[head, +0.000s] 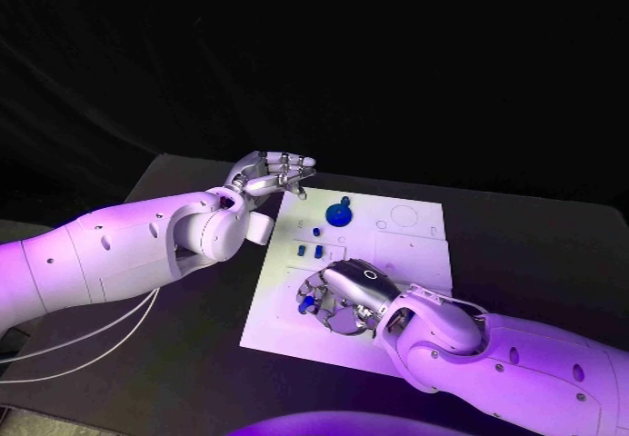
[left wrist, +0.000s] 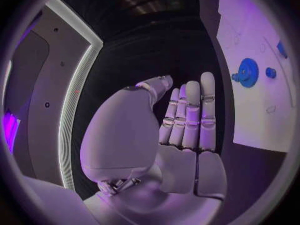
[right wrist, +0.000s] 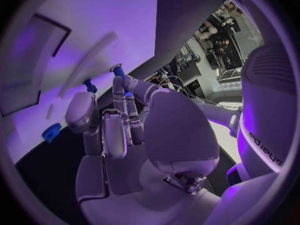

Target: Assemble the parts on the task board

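Your right hand (head: 344, 295) is over the white board (head: 413, 259), in the lower middle of the head view, and it works at the small blue piece (head: 307, 304) at the board's left side. In the right wrist view a small blue peg (right wrist: 117, 70) sits at the fingertips (right wrist: 119, 82), between a finger and the thumb, so I judge that this hand is pinching a part. The peg is not yet in its hole; the hand still holds it above the board.

So the step in hand seems to be placing this peg on the board. The next move asks for a straight, slow push down, with the peg kept upright, and then a release without dragging it.

Your left hand (head: 269, 174) is raised at the upper left corner of the board, with the fingers straight and close together, and it holds nothing. It is well apart from the work.

Other parts wait on the board: a round blue disc (head: 340, 215) in the upper middle, and two little blue pieces (head: 309, 249) just below it, near your right hand. Take care that the right arm does not sweep them when it lifts. The dark bench (head: 537, 245) lies around the board.
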